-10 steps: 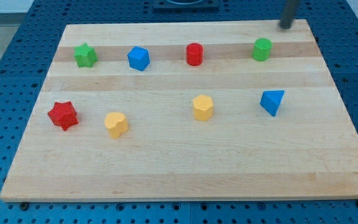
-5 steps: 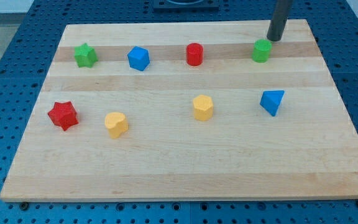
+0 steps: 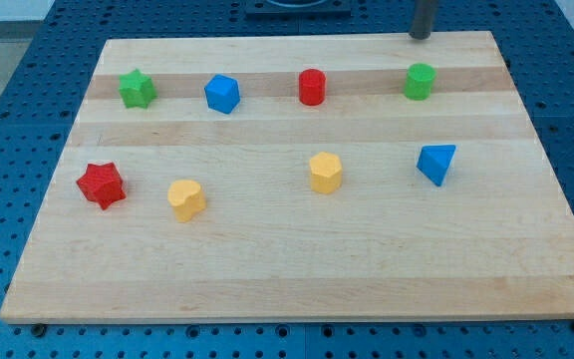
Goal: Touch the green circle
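The green circle (image 3: pixel 420 81) stands upright near the top right of the wooden board (image 3: pixel 297 259). My tip (image 3: pixel 421 35) is at the board's top edge, straight above the green circle in the view and a clear gap away from it. The rod runs out of the view's top.
In the top row stand a green star (image 3: pixel 137 89), a blue block (image 3: pixel 222 94) and a red cylinder (image 3: pixel 312 87). Lower down lie a red star (image 3: pixel 101 184), a yellow heart-like block (image 3: pixel 186 198), a yellow hexagon (image 3: pixel 326 172) and a blue triangle (image 3: pixel 436 163).
My tip came down to the green circle's upper right side, then drew back up and a little left to the board's top edge. The blocks have not visibly moved.
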`<state>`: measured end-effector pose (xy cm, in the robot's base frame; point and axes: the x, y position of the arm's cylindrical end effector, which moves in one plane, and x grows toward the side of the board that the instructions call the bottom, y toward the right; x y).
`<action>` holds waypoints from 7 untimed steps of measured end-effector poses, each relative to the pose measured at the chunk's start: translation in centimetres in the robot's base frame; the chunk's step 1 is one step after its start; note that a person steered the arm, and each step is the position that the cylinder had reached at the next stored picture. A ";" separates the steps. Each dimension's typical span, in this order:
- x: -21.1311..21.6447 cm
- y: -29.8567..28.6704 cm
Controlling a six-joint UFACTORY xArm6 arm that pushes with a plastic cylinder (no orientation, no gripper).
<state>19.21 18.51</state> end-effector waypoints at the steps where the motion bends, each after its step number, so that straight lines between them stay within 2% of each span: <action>1: -0.1 0.0; 3: -0.1 0.2; 4: 1.4 9.7; 7: 1.9 10.4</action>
<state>21.09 28.87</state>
